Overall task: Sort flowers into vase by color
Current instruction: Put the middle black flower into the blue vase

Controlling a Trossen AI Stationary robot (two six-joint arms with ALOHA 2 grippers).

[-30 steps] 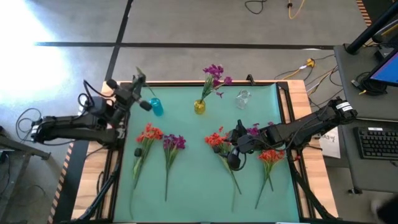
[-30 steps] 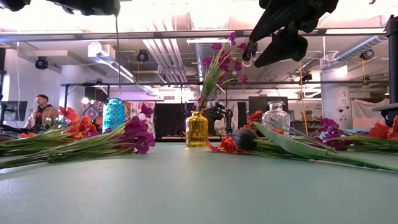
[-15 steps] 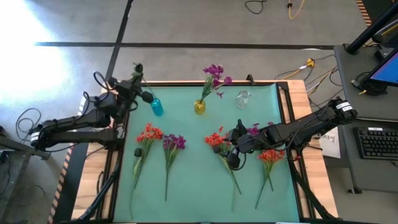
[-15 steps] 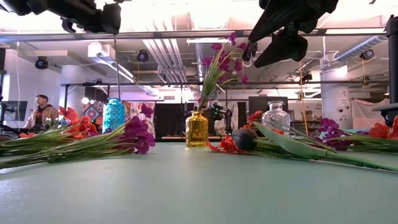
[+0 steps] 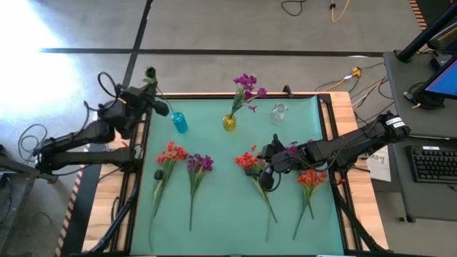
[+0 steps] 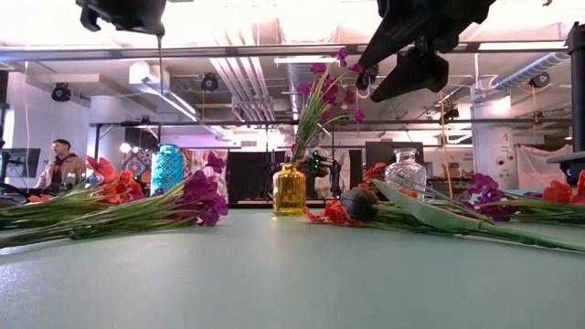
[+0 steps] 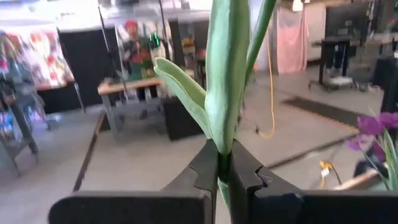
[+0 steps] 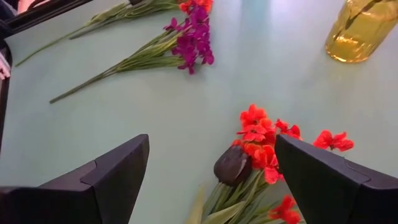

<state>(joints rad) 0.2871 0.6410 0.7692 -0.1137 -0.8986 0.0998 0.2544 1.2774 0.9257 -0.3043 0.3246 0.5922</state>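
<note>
At the counter's [image 5: 235, 214] far left corner, our left claw [image 5: 148, 96] is clamped on a dark-budded flower [image 5: 160, 100], its stem slanting down toward the blue vase [image 5: 179, 123]. We judge the stem tip should be centred over that narrow mouth before lowering, with the grip kept firm so the stalk does not swing. The yellow vase [image 5: 228, 122] already holds purple blooms. Orange and purple flowers [image 5: 198, 165] lie flat mid-counter. Our right claw [image 5: 265, 170] hovers wide apart above an orange flower [image 8: 258, 134].

The left wrist view alone shows the fingers [image 7: 208, 171] pinching the green stalk; the overhead and low views show how stem and vase line up.
</note>
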